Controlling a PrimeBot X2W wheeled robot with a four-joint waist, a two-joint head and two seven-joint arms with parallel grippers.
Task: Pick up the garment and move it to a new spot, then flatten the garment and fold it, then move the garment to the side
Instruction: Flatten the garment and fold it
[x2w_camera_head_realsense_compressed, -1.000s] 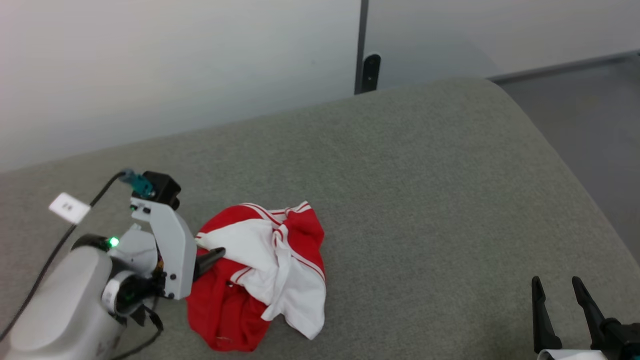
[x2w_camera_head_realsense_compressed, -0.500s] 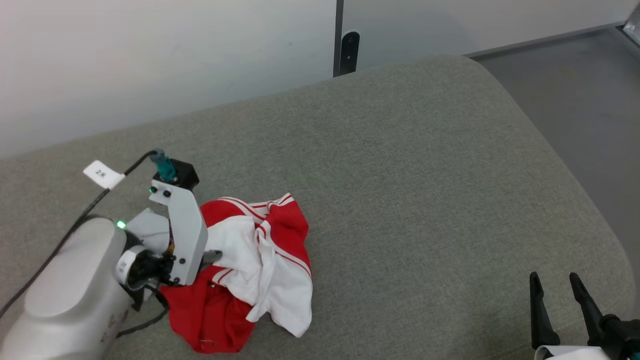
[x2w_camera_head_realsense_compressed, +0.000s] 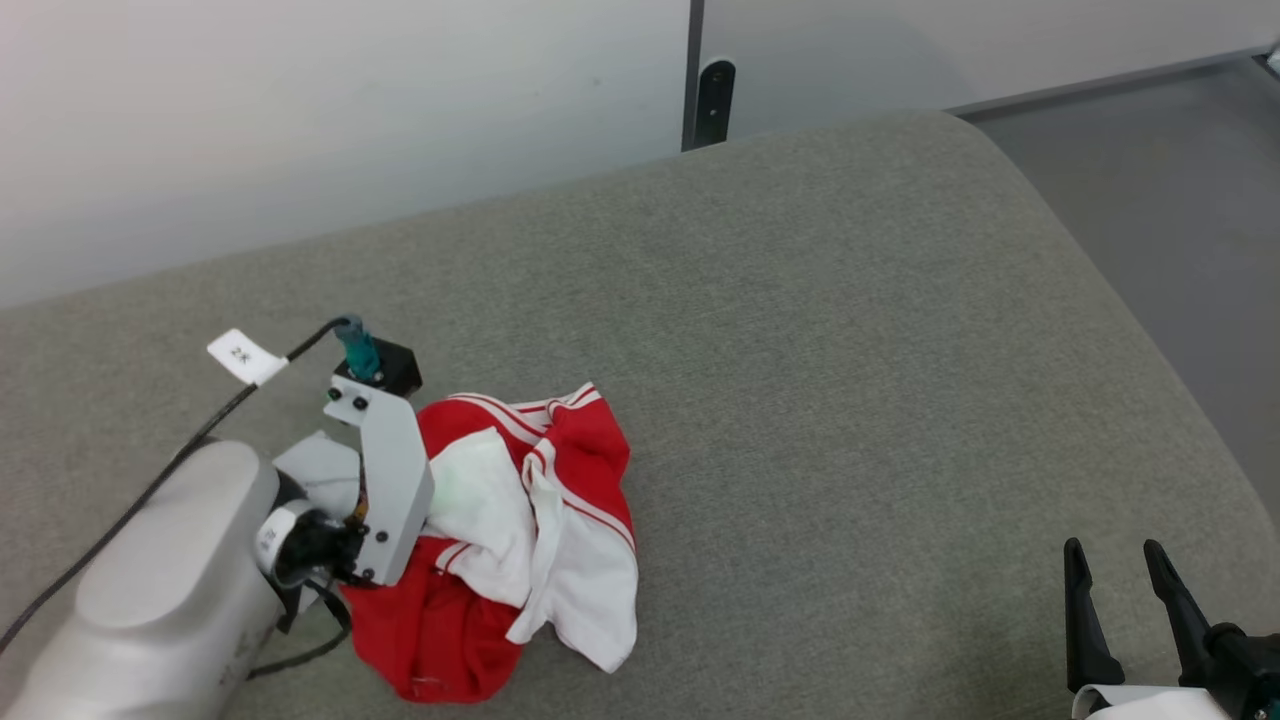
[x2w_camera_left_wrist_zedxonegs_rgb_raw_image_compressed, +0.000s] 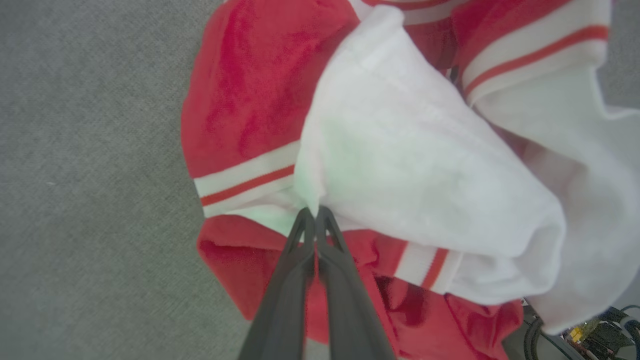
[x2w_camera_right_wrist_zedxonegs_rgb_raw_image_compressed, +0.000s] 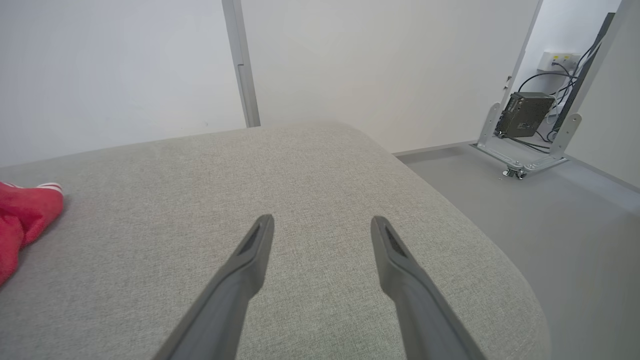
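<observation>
The jaws of the left gripper (x2w_camera_left_wrist_zedxonegs_rgb_raw_image_compressed: 315, 212) were clenched tight, tips together, nipping the edge of a white fold of the garment (x2w_camera_left_wrist_zedxonegs_rgb_raw_image_compressed: 400, 165) where it met a white and red striped band. In the head view the garment (x2w_camera_head_realsense_compressed: 560, 520) lay as a crumpled heap on the grey cushion (x2w_camera_head_realsense_compressed: 850, 350), toward its left front part, red cloth below and at the back, white sleeve cloth bunched across the middle. The left arm (x2w_camera_head_realsense_compressed: 150, 590) reached in from the lower left, its wrist bracket just over the heap's left side and hiding the fingers from that view. A black cable with a white tag (x2w_camera_head_realsense_compressed: 245, 357) ran back from the wrist. The right gripper (x2w_camera_head_realsense_compressed: 1112, 548) sat well apart at the lower right, its jaws released and spread with nothing between them. In the right wrist view the 2 fingers (x2w_camera_right_wrist_zedxonegs_rgb_raw_image_compressed: 250, 260) pointed over bare cushion, and a red corner of the garment (x2w_camera_right_wrist_zedxonegs_rgb_raw_image_compressed: 25, 215) showed at the left edge.
</observation>
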